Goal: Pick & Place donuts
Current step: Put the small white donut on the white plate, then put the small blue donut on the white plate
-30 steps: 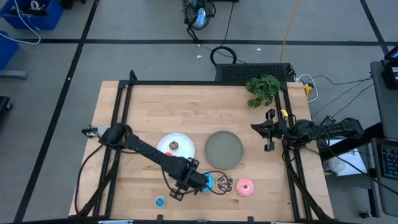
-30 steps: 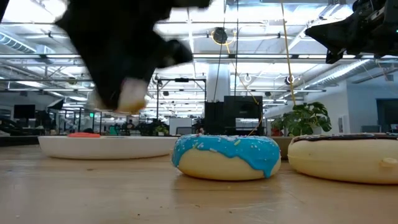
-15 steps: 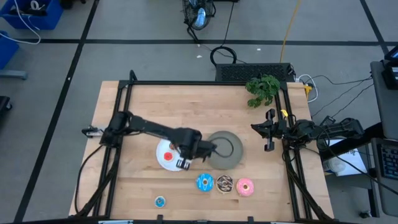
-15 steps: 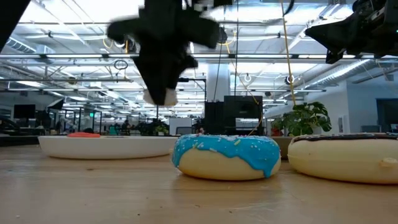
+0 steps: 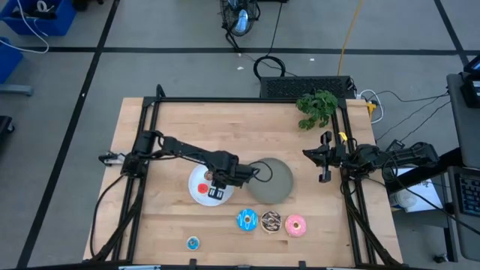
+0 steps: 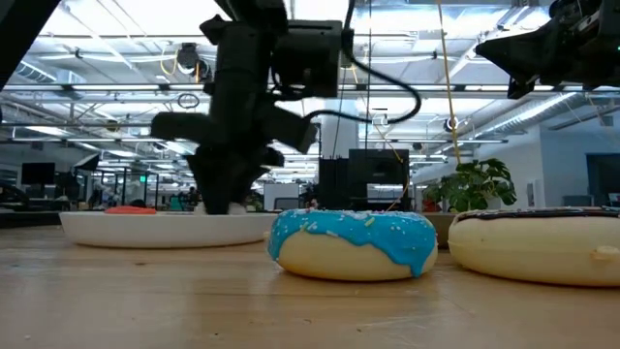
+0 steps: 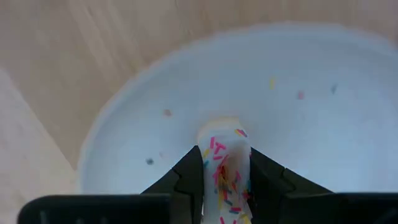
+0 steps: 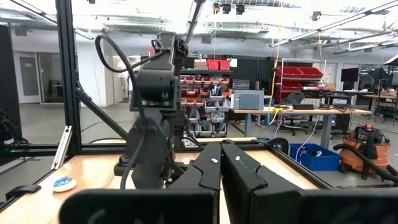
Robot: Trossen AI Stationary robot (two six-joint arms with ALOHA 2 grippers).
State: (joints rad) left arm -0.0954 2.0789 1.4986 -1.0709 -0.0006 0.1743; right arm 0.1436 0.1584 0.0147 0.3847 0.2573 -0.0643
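My left gripper point(image 5: 217, 192) hangs low over the white plate point(image 5: 195, 196), pointing down, shut on a tiny whitish-pink sprinkled donut point(image 7: 222, 142). A tiny red donut point(image 5: 201, 187) lies on that plate. The blue point(image 5: 247, 220), brown sprinkled point(image 5: 270, 220) and pink point(image 5: 295, 225) donuts lie flat in a row near the table's near edge. The tiny light blue one point(image 5: 193, 242) lies left of them. My right gripper point(image 5: 324, 159) waits, shut, at the table's right edge. My left gripper pinches the tiny donut between its two fingers point(image 7: 189, 177), coming from above and pointing down. The ring stands on edge in the hold, its sprinkled rim point(image 7: 224, 134) showing past the fingertips, just over the plate's white floor point(image 7: 311, 124). Whether it touches the plate I cannot tell.
The grey plate point(image 5: 276, 181) sits right beside the white one, with my left wrist partly over its left rim. A green plant point(image 5: 316, 107) stands at the far right corner. Black frame rails point(image 5: 142, 150) run along the table's sides. Bare wood lies toward the far edge.
My left gripper has moved from beside the blue donut near the near edge, carrying the tiny whitish donut. It swung toward the far edge to above the white plate. In the last half second it has come down low over the plate. The other donuts have stayed put.
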